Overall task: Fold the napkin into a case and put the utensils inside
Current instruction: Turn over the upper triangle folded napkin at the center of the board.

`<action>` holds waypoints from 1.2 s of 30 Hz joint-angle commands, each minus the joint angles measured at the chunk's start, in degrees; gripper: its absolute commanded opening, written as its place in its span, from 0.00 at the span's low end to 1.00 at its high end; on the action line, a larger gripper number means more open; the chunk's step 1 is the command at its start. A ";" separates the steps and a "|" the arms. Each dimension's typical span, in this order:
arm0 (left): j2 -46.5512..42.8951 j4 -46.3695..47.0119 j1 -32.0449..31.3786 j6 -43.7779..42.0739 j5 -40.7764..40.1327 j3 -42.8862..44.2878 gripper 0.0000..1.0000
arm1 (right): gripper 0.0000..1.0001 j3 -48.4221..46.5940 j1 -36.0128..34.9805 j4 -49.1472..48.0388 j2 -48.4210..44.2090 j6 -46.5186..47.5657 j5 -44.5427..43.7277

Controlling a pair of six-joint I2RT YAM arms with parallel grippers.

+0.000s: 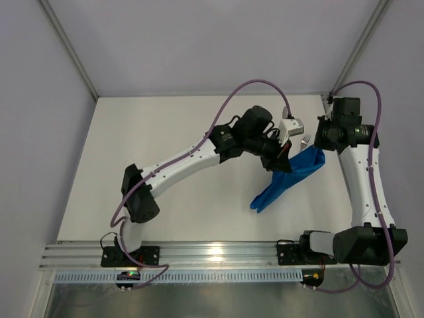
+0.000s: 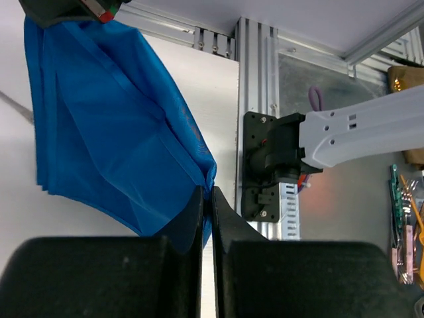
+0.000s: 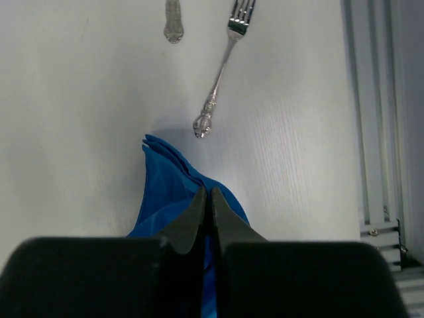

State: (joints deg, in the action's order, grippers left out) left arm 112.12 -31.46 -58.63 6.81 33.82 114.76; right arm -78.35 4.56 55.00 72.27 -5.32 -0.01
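The blue napkin is bunched into several folded layers and stretches diagonally at the right of the table. My left gripper is shut on one edge of the napkin. My right gripper is shut on the napkin's upper right end. In the left wrist view the cloth hangs from the right gripper down to my left gripper. The silver fork lies on the table just beyond my right gripper, and only the knife's handle end shows beside it. The fork also shows from above.
An aluminium rail runs along the table's near edge with both arm bases on it. The right arm's base mount shows in the left wrist view. Frame posts stand at the back corners.
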 commanded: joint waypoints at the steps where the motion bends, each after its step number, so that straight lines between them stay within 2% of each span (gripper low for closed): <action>1: 3.54 4.65 -0.34 5.49 3.88 3.89 0.00 | 0.04 -5.23 0.80 4.75 -0.73 2.25 -8.07; 7: 8.81 8.95 -0.34 8.65 5.90 6.79 0.00 | 0.04 -9.54 0.80 7.57 3.84 2.42 -13.78; 10: 10.48 10.62 0.01 9.45 6.69 6.44 0.00 | 0.04 -10.86 0.80 6.88 7.00 1.46 -13.97; 16: 10.85 19.49 5.09 15.86 8.72 0.48 0.00 | 0.04 -12.70 -1.91 1.87 15.52 -2.06 -10.71; 20: 8.92 22.66 9.04 17.79 9.15 -4.62 0.00 | 0.04 -19.37 -8.41 0.81 22.99 -4.34 -12.03; 26: 2.59 29.87 17.30 19.82 9.68 -20.08 0.00 | 0.04 -32.38 -17.12 -0.42 36.52 -8.47 -10.19; 27: 0.15 33.36 18.63 20.61 9.60 -25.50 0.00 | 0.04 -35.09 -18.78 -0.77 37.93 -9.00 -9.75; 29: -2.15 36.72 22.57 21.14 8.98 -30.89 0.00 | 0.04 -36.96 -20.46 -2.44 41.87 -10.84 -9.05; 36: -10.07 42.62 29.09 18.85 8.01 -48.65 0.00 | 0.04 -41.00 -28.10 -12.28 51.37 -18.84 -4.21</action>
State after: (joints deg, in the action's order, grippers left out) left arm 106.41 4.08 -30.09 26.35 41.10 69.91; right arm -116.14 -21.04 48.75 120.70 -18.61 -6.79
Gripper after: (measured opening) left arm 0.020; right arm 0.046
